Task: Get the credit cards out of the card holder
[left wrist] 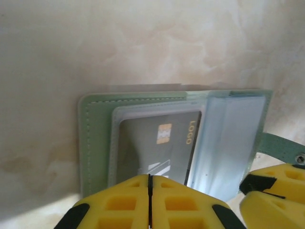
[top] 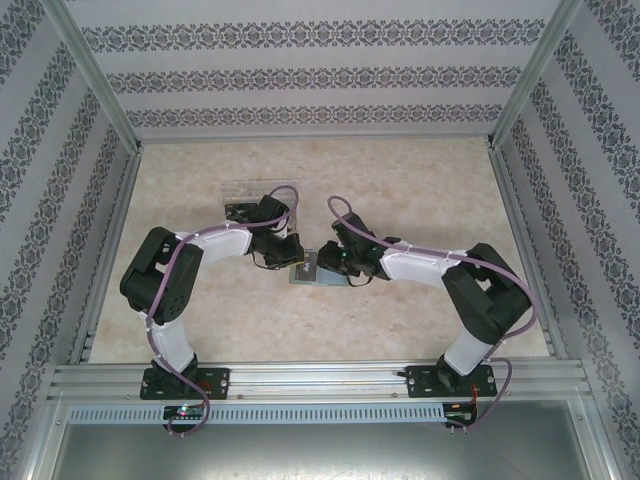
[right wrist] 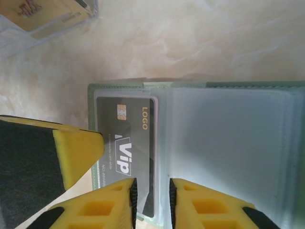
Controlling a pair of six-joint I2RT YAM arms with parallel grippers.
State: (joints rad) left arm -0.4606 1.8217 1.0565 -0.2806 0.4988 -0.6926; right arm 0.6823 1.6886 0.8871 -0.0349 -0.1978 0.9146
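The sage-green card holder (top: 312, 270) lies open on the table between both arms. A black card (left wrist: 159, 143) with a gold chip sits in its left clear pocket (right wrist: 126, 138). My left gripper (left wrist: 150, 186) is shut, its tips down at the near edge of that card; I cannot tell whether anything is pinched. My right gripper (right wrist: 151, 186) is slightly open, its jaws either side of the black card's right edge and the pocket fold. An orange-yellow card (right wrist: 43, 14) lies in the clear tray (right wrist: 24, 40).
Empty clear sleeves (right wrist: 228, 143) fill the holder's right half, and its closing tab (left wrist: 279, 145) sticks out sideways. The tray (top: 245, 195) sits just behind the left arm. The right gripper's finger (left wrist: 276, 191) is close beside my left one. Metal frame rails border the table.
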